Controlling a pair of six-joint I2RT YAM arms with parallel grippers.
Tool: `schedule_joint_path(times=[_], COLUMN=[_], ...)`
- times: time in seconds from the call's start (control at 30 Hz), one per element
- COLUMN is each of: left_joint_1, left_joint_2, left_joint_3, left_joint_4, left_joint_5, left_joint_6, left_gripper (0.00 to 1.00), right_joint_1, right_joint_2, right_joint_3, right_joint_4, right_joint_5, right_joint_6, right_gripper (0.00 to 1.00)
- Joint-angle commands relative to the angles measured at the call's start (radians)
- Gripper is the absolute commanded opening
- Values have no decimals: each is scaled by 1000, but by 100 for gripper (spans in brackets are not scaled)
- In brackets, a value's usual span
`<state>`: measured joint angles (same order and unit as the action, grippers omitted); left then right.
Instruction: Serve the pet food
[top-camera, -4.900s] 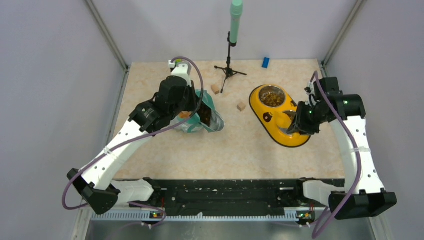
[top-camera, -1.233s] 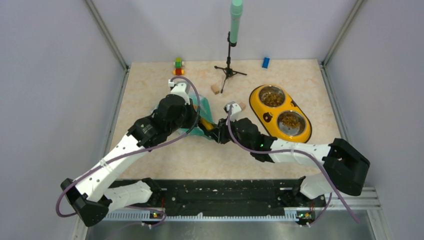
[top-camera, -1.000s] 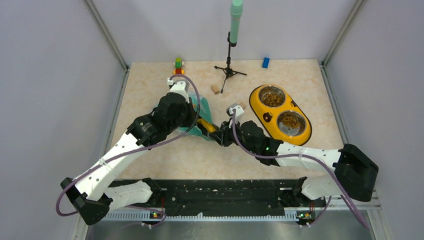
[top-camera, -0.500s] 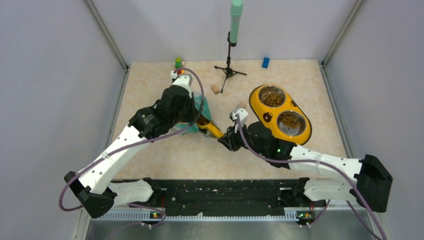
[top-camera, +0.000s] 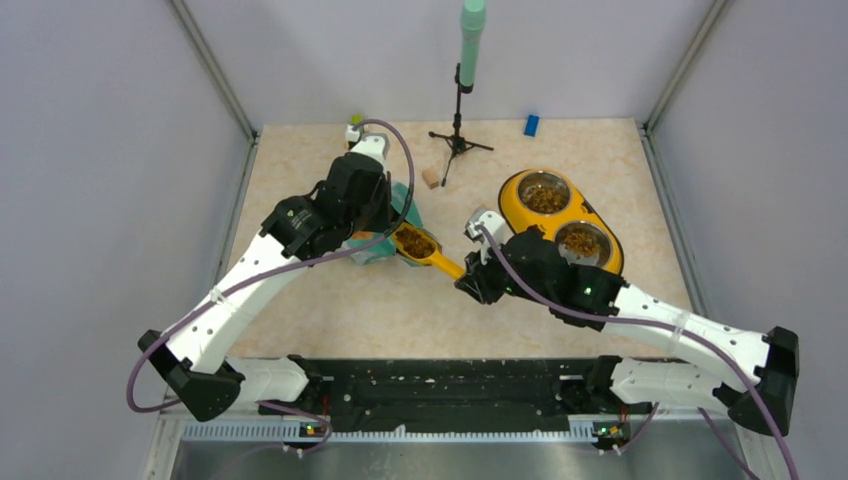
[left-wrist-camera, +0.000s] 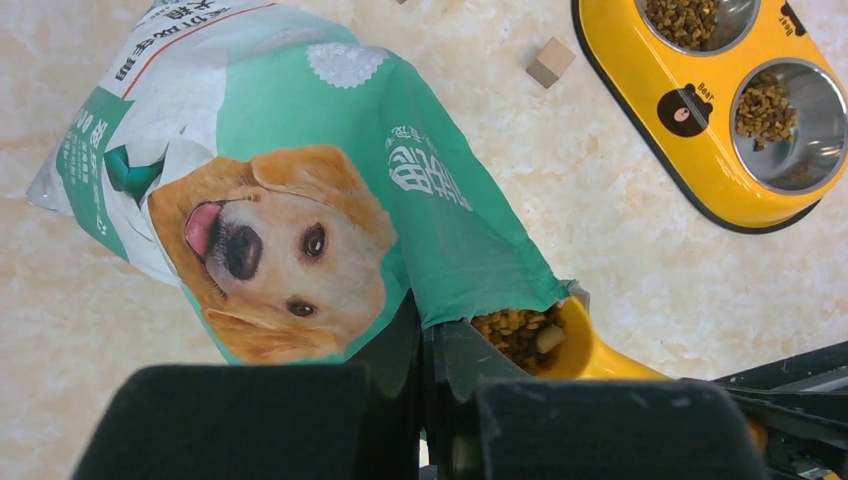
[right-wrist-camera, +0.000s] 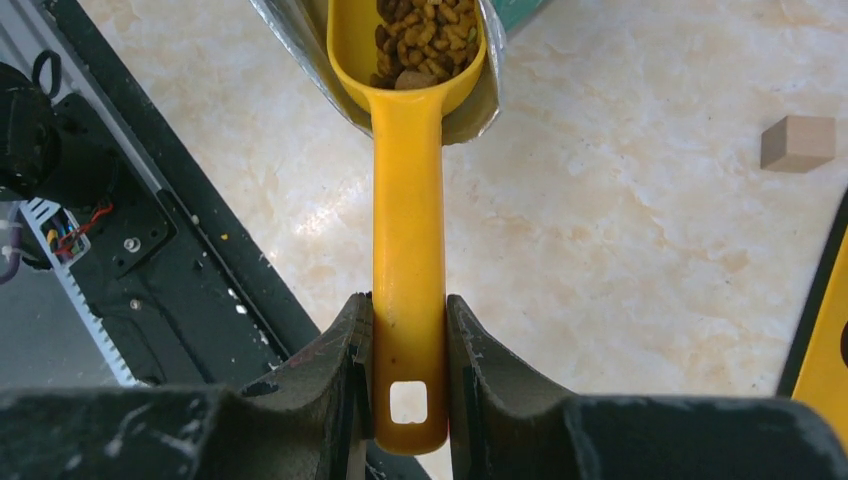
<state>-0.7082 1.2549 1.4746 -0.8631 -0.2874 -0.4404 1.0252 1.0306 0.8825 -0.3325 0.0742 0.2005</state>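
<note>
**Middle barred, near strip and far corner open**

With the dial set on the table's centre in the overhead view, the scoop (top-camera: 428, 250) ran across the middle from the pouch (top-camera: 400, 200) at 10 o'clock to the right gripper (top-camera: 470, 282), clamped on its handle at 5, which closed the way between the arms. The yellow double bowl (top-camera: 520, 200) filled 2 to 3. A wooden cube (top-camera: 431, 177) and the tripod stand (top-camera: 459, 140) stood at 12, and a blue block (top-camera: 531, 125) at 1 by the far edge. A second cube (left-wrist-camera: 550, 62) lay between pouch and bowl. Bare tabletop (top-camera: 400, 320) lay open at 6 to 7, at 11, and in a strip beyond the bowl at 3. The left arm (top-camera: 240, 290) overhung 8, the right arm (top-camera: 650, 320) overhung 4.
</note>
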Motion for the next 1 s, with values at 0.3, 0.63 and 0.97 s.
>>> schedule_joint_path(times=[0.3,0.63,0.97], left_joint_1=[-1,10,38], left_joint_2=[-19,29,65], left_joint_3=[109,144,137], left_joint_4=[110,104,139], left_joint_5=[-31,5,21], left_joint_6=[66,58,59], left_gripper=[0,0,0], right_joint_1=[4,3,4], right_joint_2=[-129,-185,-247], right_joint_3=[166,244,274], right_joint_4=[-318,-466,-525], right_joint_5=[-7,18,18], right_joint_6=[-4,1,65], right_gripper=[0,0,0])
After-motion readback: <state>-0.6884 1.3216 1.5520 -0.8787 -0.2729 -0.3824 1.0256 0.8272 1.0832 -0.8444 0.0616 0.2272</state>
